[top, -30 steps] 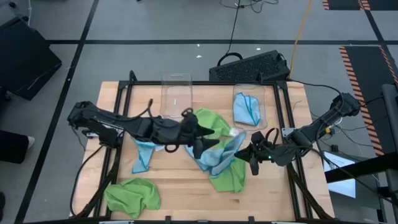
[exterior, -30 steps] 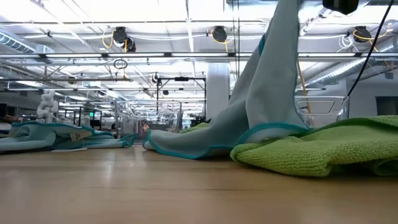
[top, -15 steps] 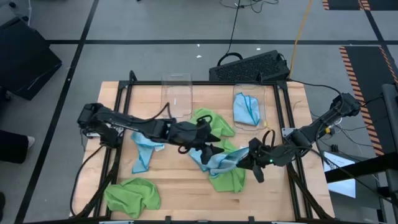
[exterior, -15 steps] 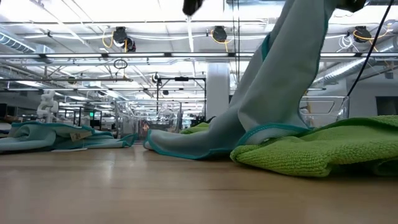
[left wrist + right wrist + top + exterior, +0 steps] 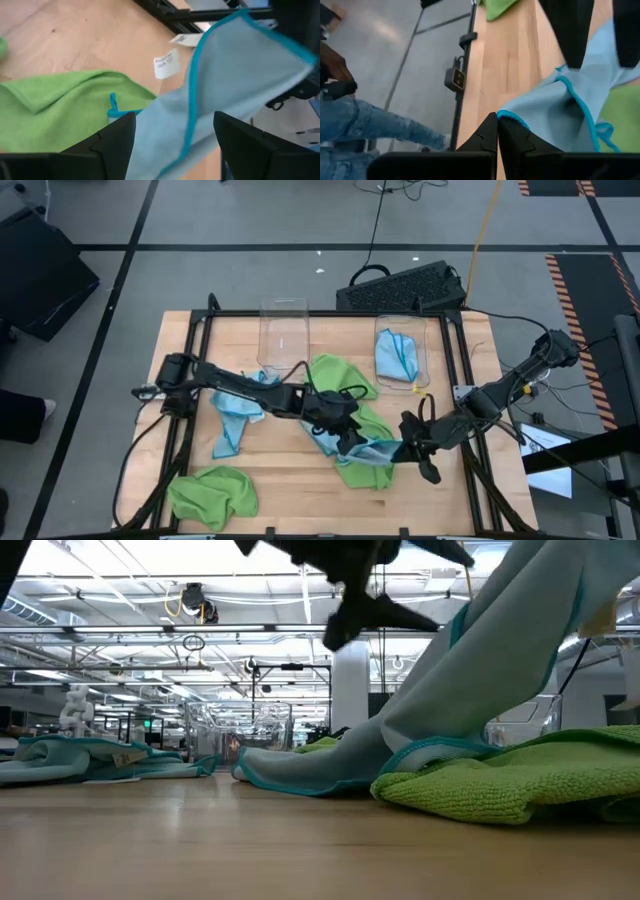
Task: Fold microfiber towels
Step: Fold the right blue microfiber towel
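Right of centre in the high view, a soft light blue microfiber towel (image 5: pixel 362 444) is held stretched above a crumpled lime green microfiber towel (image 5: pixel 365 465). The right gripper (image 5: pixel 402 451) is clamped together on its corner; the left gripper (image 5: pixel 352 442) is spread apart over the far edge, judged ready for closing. Three blue towels and two green heaps are counted, one blue inside a clear plastic bin (image 5: pixel 402 330); two bins.
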